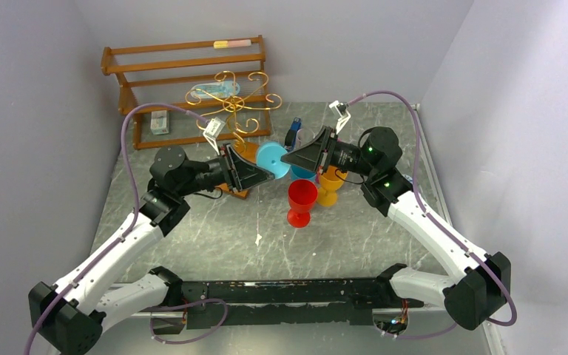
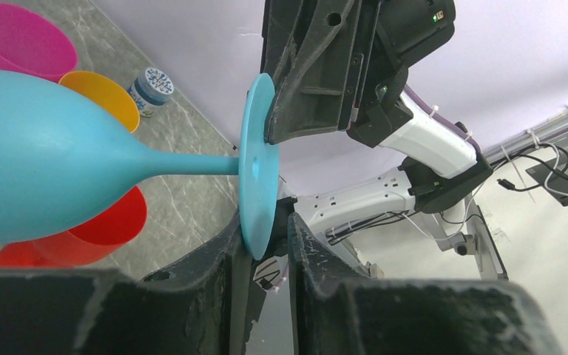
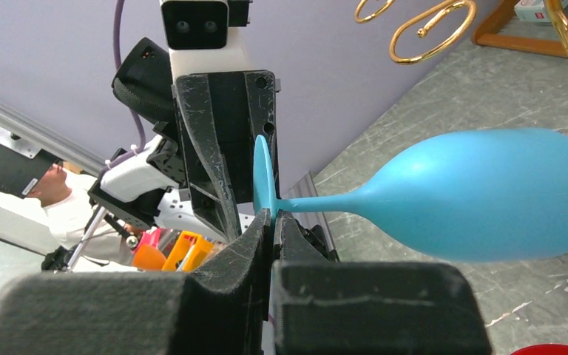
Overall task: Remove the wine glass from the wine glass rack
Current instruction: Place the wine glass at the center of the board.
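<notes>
- The wine glass (image 3: 481,192) is turquoise blue. It hangs in the air between the two tools, clear of the worktop (image 1: 214,229) and off the wine glass rack (image 1: 231,100).
- It sits just to the right of the rack's gold scroll arms, near the rack's wooden base and close above a red cup (image 1: 302,198) and an orange cup (image 1: 330,185).
- Both tools meet at the glass's round foot from opposite sides. Neither touches the bowl.
- The right tool (image 3: 272,222) is clenched on the foot, pinching its rim right where the stem joins it.
- The left tool (image 2: 262,229) straddles the opposite edge of the foot with its jaws parted. A sliver of gap shows between the disc and one finger, so it looks released rather than gripping.
- The glass hangs upside down. In both wrist views the foot stands on edge and the stem runs level across the picture.
- Its long axis runs crosswise to both tools, from foot through stem to bowl.
- The bowl points away from the foot down toward the worktop. In the right wrist view it passes below the rack's gold curls.
- A brown slatted shelf (image 1: 185,66) stands behind the rack against the back wall.
</notes>
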Controlling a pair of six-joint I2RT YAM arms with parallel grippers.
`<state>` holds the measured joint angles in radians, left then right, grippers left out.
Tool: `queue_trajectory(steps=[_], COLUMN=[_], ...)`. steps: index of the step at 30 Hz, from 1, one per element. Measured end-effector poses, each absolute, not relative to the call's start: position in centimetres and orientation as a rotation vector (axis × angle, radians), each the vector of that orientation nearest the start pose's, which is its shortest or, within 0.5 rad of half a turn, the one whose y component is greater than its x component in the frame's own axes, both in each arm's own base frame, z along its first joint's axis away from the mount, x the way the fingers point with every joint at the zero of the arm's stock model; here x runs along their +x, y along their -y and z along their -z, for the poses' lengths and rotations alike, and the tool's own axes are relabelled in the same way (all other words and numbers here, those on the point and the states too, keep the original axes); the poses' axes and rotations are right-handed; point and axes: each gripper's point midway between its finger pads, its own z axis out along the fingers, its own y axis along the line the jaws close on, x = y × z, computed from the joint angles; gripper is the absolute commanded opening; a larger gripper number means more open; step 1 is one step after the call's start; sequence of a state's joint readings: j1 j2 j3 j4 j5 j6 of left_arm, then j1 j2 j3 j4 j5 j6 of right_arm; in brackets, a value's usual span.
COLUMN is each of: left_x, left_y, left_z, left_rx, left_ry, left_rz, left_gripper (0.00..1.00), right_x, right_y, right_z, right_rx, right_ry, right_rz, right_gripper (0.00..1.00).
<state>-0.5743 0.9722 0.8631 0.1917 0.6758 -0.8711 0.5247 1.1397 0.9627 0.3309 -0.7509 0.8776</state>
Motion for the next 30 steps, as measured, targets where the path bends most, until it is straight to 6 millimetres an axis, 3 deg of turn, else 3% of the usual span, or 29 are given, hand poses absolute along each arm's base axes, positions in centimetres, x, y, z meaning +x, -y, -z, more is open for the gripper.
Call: queue_trajectory(steps=[3, 7, 10, 21, 25, 27, 30], left_x=[19.1, 19.3, 19.6, 20.2, 20.1, 20.0, 19.9], left_y=[28.4, 28.5, 28.6, 28.9, 28.9, 28.9, 28.9], left_z=[-35.5, -35.7, -35.9, -35.5, -35.6, -35.8, -36.3], left_rx=[0.355, 0.331, 0.317, 0.31, 0.318, 0.322, 0.327], left_ry=[-1.7, -1.687, -1.679, -1.688, -1.68, -1.669, -1.649], left_rz=[1.624, 1.645, 1.658, 1.653, 1.65, 1.651, 1.66], left_gripper=[0.18, 0.15, 0.05, 0.05, 0.2, 0.19, 0.1], right_x=[22.5, 22.2, 22.2, 22.7, 22.6, 22.5, 22.3], right_y=[-29.6, -29.7, -29.7, -29.4, -29.5, -29.5, -29.6], right_z=[-37.2, -37.4, -37.5, -37.2, -37.4, -37.4, -37.4], right_rx=[-0.431, -0.447, -0.448, -0.471, -0.477, -0.478, -0.48], right_ry=[-1.638, -1.625, -1.621, -1.61, -1.602, -1.603, -1.605], right_rz=[-1.629, -1.643, -1.648, -1.601, -1.608, -1.615, -1.623], right_gripper=[0.0, 0.0, 0.0, 0.03, 0.02, 0.02, 0.02])
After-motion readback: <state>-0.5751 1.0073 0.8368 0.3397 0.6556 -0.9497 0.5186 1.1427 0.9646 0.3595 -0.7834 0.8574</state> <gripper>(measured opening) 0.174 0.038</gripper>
